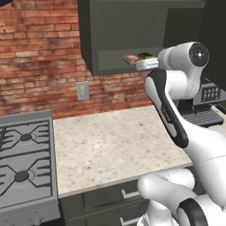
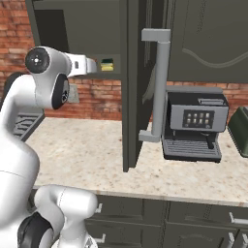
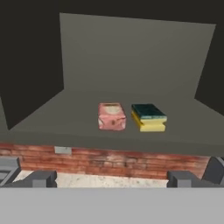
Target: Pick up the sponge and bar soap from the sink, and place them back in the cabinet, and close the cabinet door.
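Hand view: bar soap (image 3: 112, 116) beside sponge (image 3: 148, 117) on cabinet (image 3: 131, 61) shelf, fingers (image 3: 41, 178) released; right base view adds the cabinet door (image 2: 133, 87) ajar.

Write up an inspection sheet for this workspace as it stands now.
Surface: beige speckled counter, bare in front of the arm.
Job's things: bar soap and sponge side by side on the cabinet shelf; cabinet door standing open.
Clutter: nothing seen.
End effector: end effector open, holding nothing, outside the shelf edge.
Cables: nothing seen.
Surroundings: brick wall, stove, coffee machine, wall outlet.
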